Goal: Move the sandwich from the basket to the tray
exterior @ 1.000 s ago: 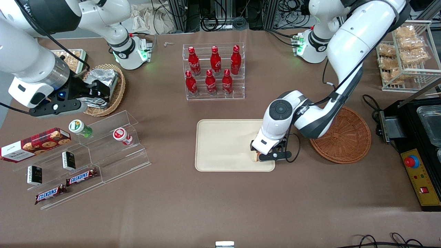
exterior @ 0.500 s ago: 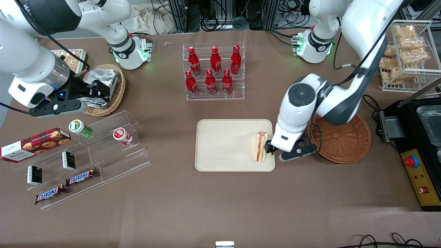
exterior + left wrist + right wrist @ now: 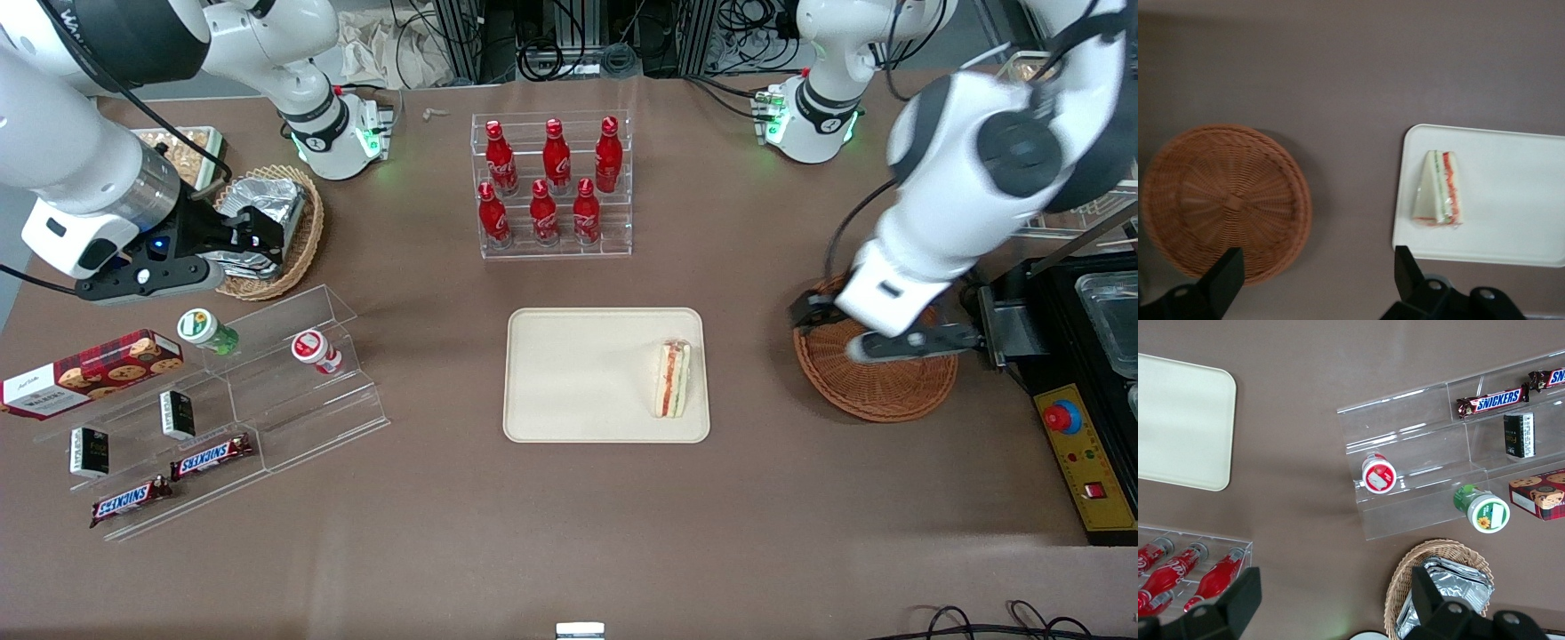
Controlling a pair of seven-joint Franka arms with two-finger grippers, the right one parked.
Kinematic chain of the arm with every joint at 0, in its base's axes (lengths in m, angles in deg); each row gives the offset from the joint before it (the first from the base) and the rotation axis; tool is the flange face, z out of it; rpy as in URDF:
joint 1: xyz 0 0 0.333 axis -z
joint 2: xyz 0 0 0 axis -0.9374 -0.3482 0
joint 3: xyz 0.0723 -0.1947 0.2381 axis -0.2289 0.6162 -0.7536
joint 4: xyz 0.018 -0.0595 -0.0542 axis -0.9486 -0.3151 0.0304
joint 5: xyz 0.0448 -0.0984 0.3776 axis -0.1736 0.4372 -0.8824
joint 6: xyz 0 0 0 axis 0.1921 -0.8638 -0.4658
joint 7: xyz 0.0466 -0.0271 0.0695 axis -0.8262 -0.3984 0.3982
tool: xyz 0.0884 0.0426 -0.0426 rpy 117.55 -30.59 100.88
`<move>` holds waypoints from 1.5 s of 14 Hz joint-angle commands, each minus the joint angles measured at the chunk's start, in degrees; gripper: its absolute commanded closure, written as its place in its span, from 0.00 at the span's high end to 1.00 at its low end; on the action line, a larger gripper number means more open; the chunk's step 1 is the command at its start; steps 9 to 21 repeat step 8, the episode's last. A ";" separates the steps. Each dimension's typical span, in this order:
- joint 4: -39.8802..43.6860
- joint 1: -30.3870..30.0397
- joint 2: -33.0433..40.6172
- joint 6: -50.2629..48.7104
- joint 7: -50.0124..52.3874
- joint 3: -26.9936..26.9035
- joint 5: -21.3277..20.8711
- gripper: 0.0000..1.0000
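The triangular white-bread sandwich [image 3: 672, 380] with red and green filling layers is lying on the flat cream-beige rectangular tray [image 3: 578, 373], close to the tray's edge nearest the working arm's end of the table, touching nothing else. The front view is showing its striped cut edge facing upward, while the left wrist view is revealing more: the sandwich [image 3: 1439, 190] is showing a pale triangular bread face beside the red and green bands, narrowing to a point.

The left arm's black two-finger gripper [image 3: 876, 331] is hanging above the round reddish-brown woven wicker basket [image 3: 889, 391], well apart from the sandwich. In the front view the white wrist is hiding much of it, but the wrist view is showing its fingers [image 3: 1225, 280] standing wide apart with nothing between them. That view is also showing the basket [image 3: 1225, 200] with nothing lying in it and the tray [image 3: 1511, 200] near it, bare brown table between them.
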 commanded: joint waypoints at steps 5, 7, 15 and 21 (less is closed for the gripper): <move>-1.52 1.05 3.04 -2.59 -23.42 -9.34 1.28 1.00; 1.11 -0.35 2.43 -3.72 -28.40 -9.34 0.23 1.00; 2.78 -0.97 1.64 -4.51 -31.48 -9.43 0.31 1.00; 2.78 -0.97 1.64 -4.51 -31.48 -9.43 0.31 1.00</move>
